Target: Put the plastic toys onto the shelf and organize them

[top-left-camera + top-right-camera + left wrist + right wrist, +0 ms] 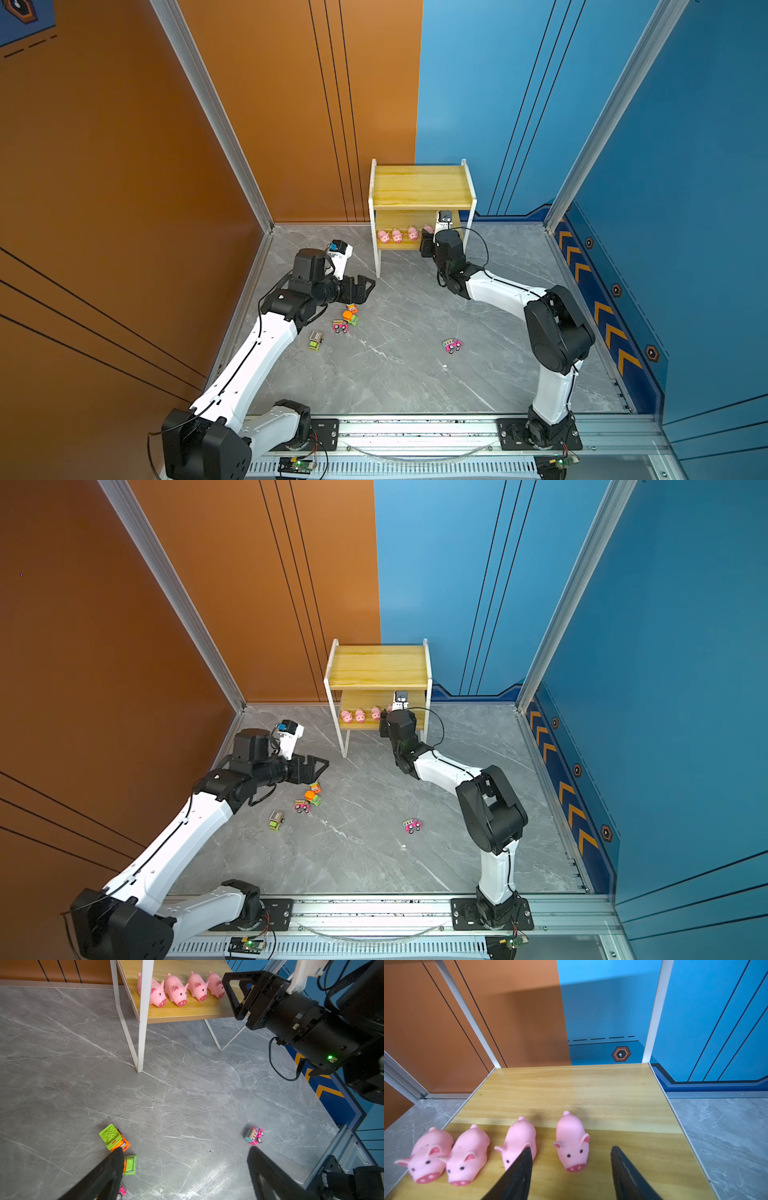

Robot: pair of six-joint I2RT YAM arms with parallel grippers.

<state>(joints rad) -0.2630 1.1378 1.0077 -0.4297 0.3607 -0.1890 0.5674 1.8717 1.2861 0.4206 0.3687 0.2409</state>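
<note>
Floor point(407, 374), grey marble, with the shelf point(422, 187) against the back wall. Its upper board is bare in both top views. Its lower board point(591, 1088) carries the four pink pigs point(467, 1155) in a row along the front edge, snouts outward. My right gripper point(570, 1148) reaches in at the lower board with its jaws partly spread either side of the end pig point(572, 1145). There is a gap on each side and nothing is held, and the pig stands on its own feet. In the right wrist view one of the fingers point(521, 1167) overlaps the neighbouring pig point(519, 1138), and I cannot tell whether they touch. My left gripper point(368, 293) hangs empty above the floor with its jaws wide. It is just beside a cluster of three trucks point(347, 319), with a green truck point(316, 340) near them and a pink truck point(452, 345) well apart towards the right arm. None of the five trucks is on the shelf. I judge the pigs finished and the trucks the step now in hand. Next I would draw my right gripper straight back so that it does not knock over the neighbouring pig. I would then lower my left gripper over an outer truck of the cluster and close across its sides, since wheeled toys may roll. The bare upper board seems the natural place for them.
</note>
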